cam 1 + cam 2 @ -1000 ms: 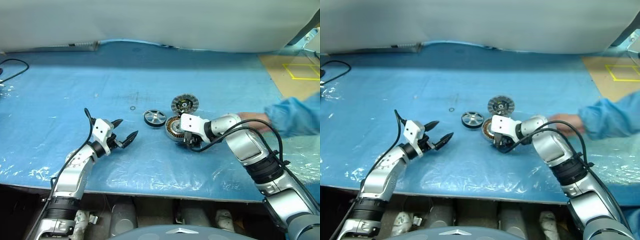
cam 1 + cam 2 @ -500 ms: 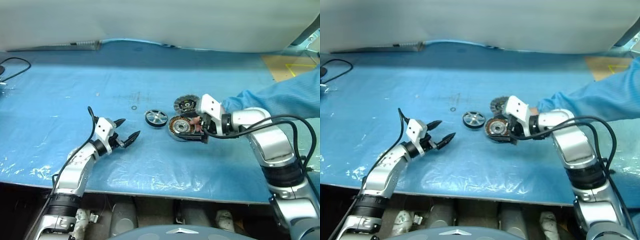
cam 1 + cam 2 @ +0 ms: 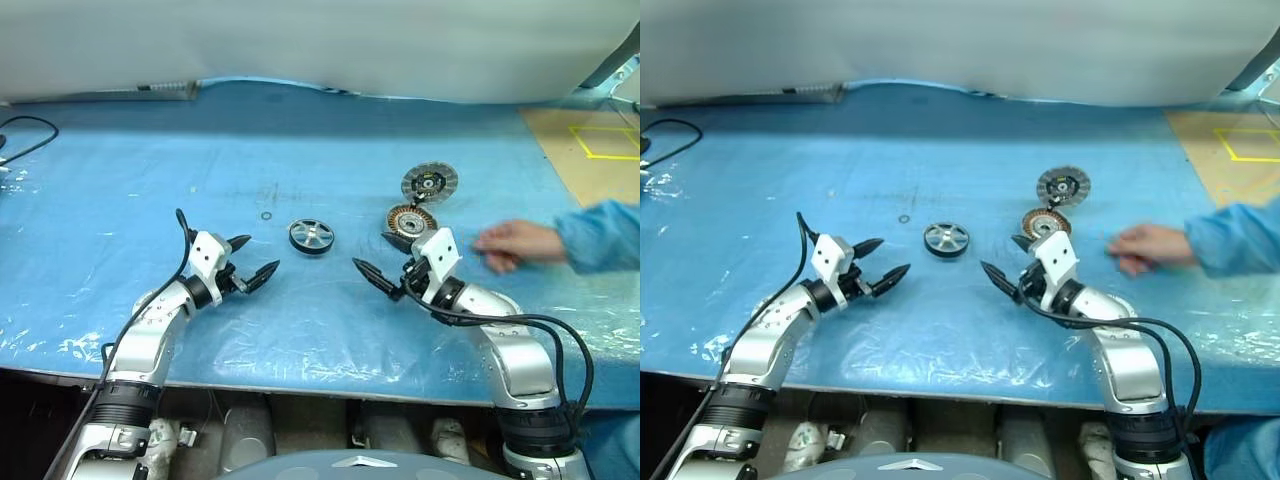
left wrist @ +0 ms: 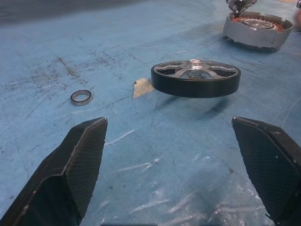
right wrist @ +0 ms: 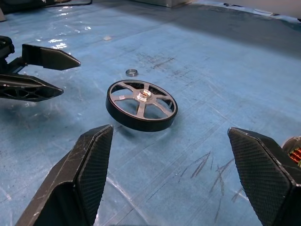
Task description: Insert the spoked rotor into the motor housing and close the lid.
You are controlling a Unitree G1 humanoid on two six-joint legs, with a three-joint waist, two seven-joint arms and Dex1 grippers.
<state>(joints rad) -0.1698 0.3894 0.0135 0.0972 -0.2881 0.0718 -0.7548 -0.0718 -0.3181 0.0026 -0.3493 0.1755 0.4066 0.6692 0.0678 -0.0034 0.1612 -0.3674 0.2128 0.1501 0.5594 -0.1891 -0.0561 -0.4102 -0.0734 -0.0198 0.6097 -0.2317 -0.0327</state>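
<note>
The spoked rotor [image 3: 311, 236], black-rimmed with silver spokes, lies flat on the blue sheet in the middle, between my two grippers. My left gripper [image 3: 258, 254] is open just to its left and points at it. To its right, my right gripper [image 3: 373, 255] is also open and points at it. Nothing is between either pair of fingers. The rotor [image 4: 195, 78] lies beyond the left fingers [image 4: 75, 165]. The same rotor [image 5: 142, 105] lies ahead of the right fingers [image 5: 89, 169]. The copper-wound motor housing [image 3: 410, 221] stands behind the right gripper. The lid [image 3: 429, 184] lies flat just beyond it.
A person's hand [image 3: 510, 243] in a blue sleeve rests on the sheet right of the housing. A small metal ring [image 3: 265, 215] lies left of the rotor, farther back. A black cable [image 3: 25, 130] loops at the far left. Brown board with yellow tape [image 3: 590, 140] is at the back right.
My right gripper came off the motor housing and swung back, now pointing left at the rotor. Housing and lid now sit farther right and back. The person's arm withdrew rightwards.
</note>
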